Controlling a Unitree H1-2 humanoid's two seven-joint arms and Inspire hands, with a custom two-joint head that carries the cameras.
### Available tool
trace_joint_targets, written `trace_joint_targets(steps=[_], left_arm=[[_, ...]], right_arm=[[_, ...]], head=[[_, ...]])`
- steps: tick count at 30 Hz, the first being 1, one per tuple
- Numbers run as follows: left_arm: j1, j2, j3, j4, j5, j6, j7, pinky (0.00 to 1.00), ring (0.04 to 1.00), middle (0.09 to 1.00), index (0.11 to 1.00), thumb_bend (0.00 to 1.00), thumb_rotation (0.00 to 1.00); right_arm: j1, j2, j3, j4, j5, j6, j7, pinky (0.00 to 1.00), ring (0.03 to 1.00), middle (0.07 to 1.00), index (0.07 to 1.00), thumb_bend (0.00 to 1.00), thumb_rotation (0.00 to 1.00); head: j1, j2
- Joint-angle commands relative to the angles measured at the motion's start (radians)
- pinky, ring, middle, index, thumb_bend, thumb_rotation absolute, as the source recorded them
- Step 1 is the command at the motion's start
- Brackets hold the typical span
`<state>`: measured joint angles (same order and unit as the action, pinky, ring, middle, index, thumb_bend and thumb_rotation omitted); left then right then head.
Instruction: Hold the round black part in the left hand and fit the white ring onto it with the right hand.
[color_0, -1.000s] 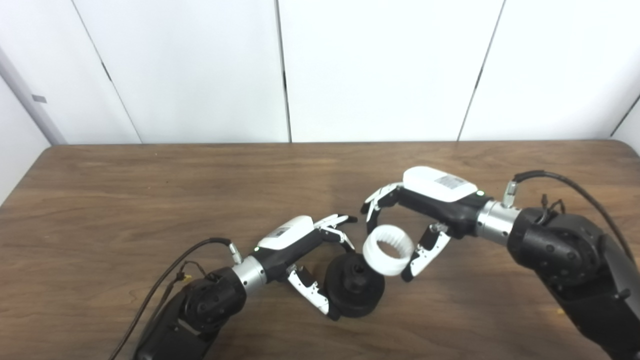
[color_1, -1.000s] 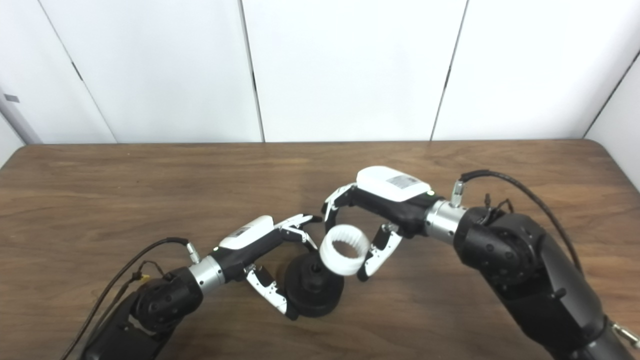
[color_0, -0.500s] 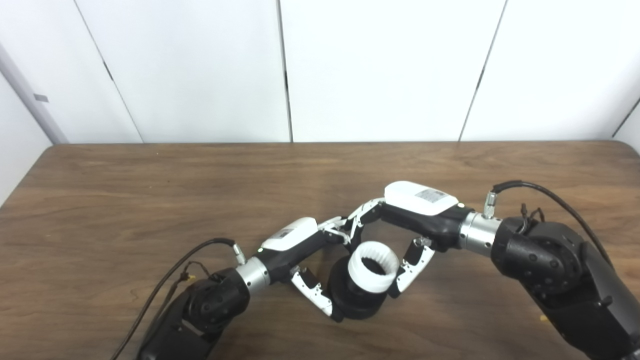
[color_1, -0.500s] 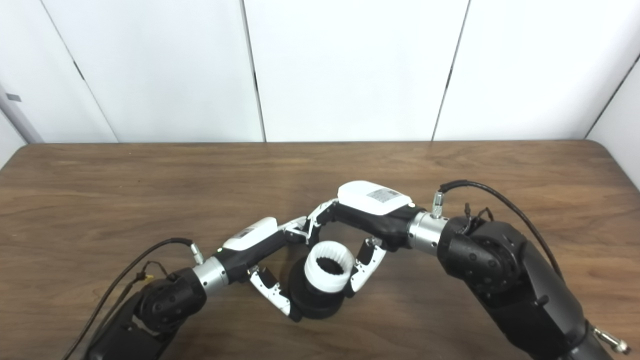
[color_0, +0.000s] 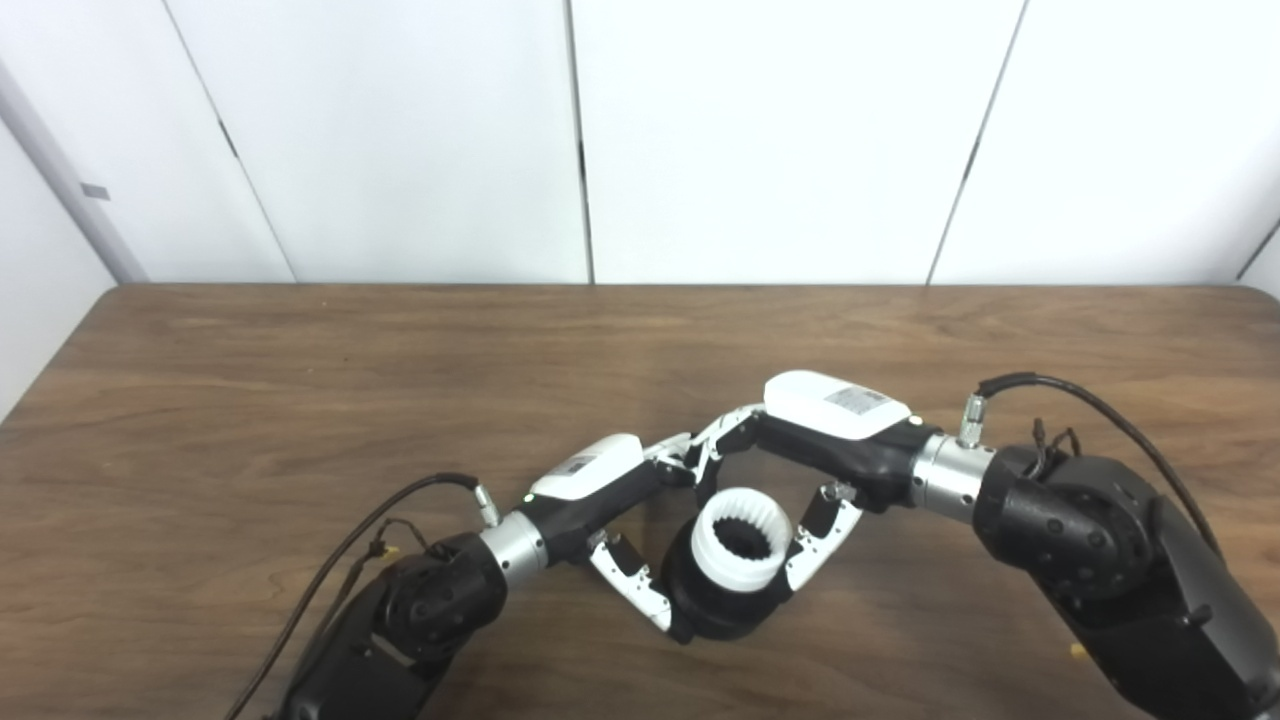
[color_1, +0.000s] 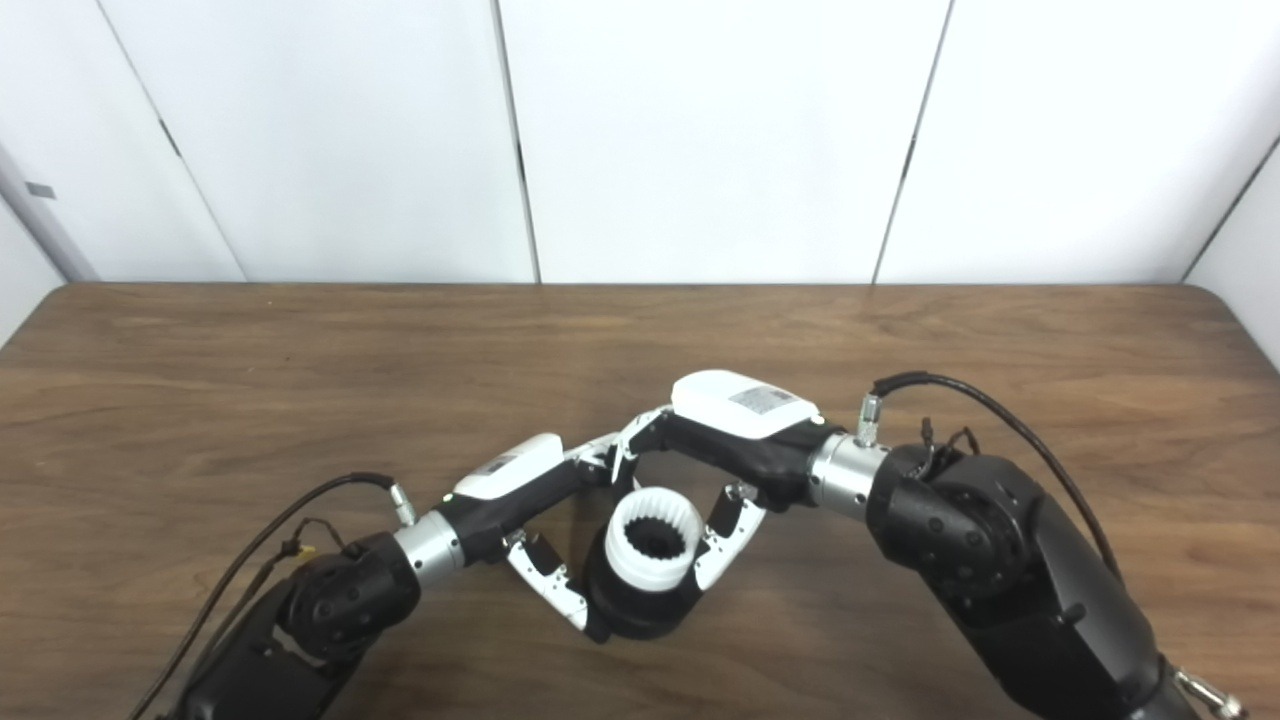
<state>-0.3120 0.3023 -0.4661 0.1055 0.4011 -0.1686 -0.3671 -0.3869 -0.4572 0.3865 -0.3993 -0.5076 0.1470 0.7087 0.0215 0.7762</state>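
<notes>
White ring (color_0: 742, 537) sits on top of the round black part (color_0: 722, 608); my right hand (color_0: 800, 455) pinches the ring, my left hand (color_0: 620, 505) grips the part against the table (color_0: 300, 400).

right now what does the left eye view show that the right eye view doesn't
Only the left eye view shows a small yellowish speck on the table by the right arm. Both eye views show the table's rounded far right corner. Both show the left hand shut on the black part, and the right hand holding the white ring on top of it, on the wooden table.
</notes>
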Motion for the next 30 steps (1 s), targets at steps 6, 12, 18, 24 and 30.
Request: trace_joint_targets(steps=[6,12,18,24,30], left_arm=[[0.019,0.004,-0.022,0.024,0.013,0.057,-0.058,0.92,1.000,0.971,0.488,0.52,0.08],[0.022,0.003,-0.019,0.019,0.014,0.055,-0.056,0.93,1.000,0.969,0.487,0.52,0.07],[0.024,0.003,-0.017,0.013,0.013,0.060,-0.055,0.92,1.000,0.970,0.487,0.52,0.07],[0.024,0.003,-0.016,0.011,0.008,0.061,-0.058,0.92,1.000,0.970,0.487,0.52,0.07],[0.023,0.007,-0.017,0.004,0.013,0.069,-0.061,0.92,1.000,0.974,0.488,0.52,0.08]], right_arm=[[-0.025,0.020,0.003,-0.006,-0.012,0.002,-0.007,0.75,0.821,0.779,0.482,0.52,0.14],[-0.017,0.025,0.007,0.013,-0.014,-0.016,-0.016,0.74,0.816,0.774,0.482,0.52,0.14],[-0.010,0.025,0.013,0.032,-0.024,-0.023,-0.023,0.72,0.810,0.770,0.482,0.52,0.14],[0.000,0.019,0.017,0.052,-0.032,-0.037,-0.033,0.73,0.813,0.768,0.483,0.52,0.14],[-0.003,0.002,0.023,0.065,-0.037,-0.037,-0.015,0.72,0.810,0.781,0.491,0.52,0.14]], head=[[0.003,0.003],[0.005,0.005],[0.005,0.008],[0.005,0.008],[0.006,0.014]])
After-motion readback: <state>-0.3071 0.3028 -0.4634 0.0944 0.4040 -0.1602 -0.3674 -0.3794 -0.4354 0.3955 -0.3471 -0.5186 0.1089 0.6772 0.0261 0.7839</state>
